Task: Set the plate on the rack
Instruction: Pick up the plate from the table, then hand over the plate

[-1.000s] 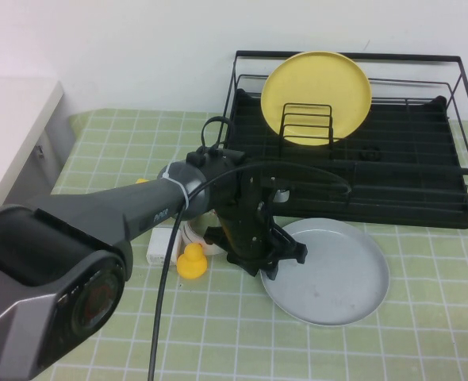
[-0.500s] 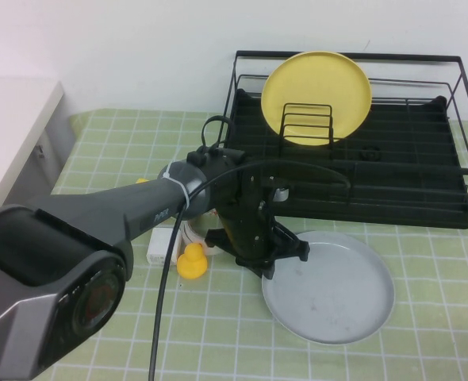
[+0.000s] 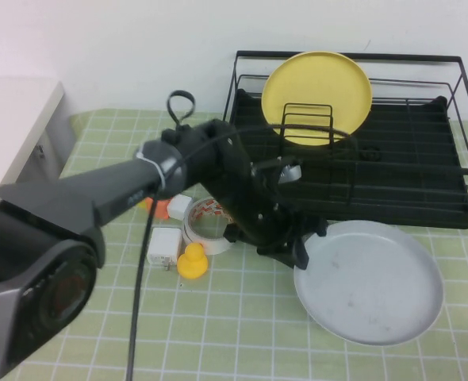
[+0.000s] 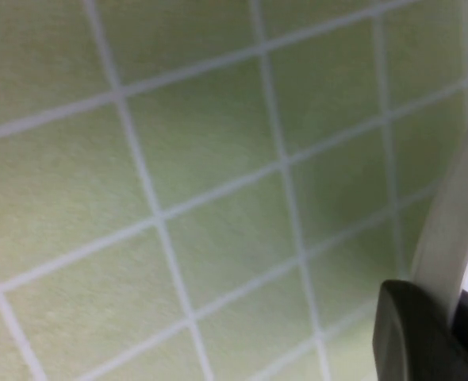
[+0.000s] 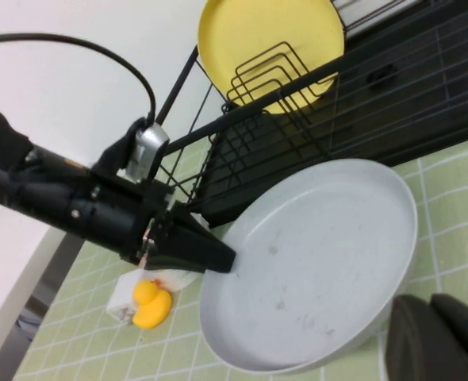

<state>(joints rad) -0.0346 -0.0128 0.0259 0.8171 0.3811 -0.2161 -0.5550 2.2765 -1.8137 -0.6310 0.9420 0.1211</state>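
The light grey-blue plate (image 3: 373, 286) is in front of the black wire rack (image 3: 424, 202), right of centre. My left gripper (image 3: 301, 248) is shut on the plate's left rim; the left wrist view shows a dark finger (image 4: 412, 337) against the pale rim (image 4: 456, 222). The plate's left side looks raised off the mat. In the right wrist view the plate (image 5: 321, 262) lies close in front of my right gripper (image 5: 444, 337), which is shut, empty and just off its near rim. The yellow plate (image 3: 316, 83) stands in the rack's dividers.
A yellow rubber duck (image 3: 192, 262), a tape roll (image 3: 206, 225), a white block (image 3: 164, 246) and an orange piece (image 3: 161, 208) lie left of the plate. A white counter (image 3: 12, 119) stands at the far left. The green grid mat (image 3: 242, 341) covers the table.
My left gripper has swung to the right with the plate's rim in it. The plate has moved right and towards the front, and the tape roll has come into view.
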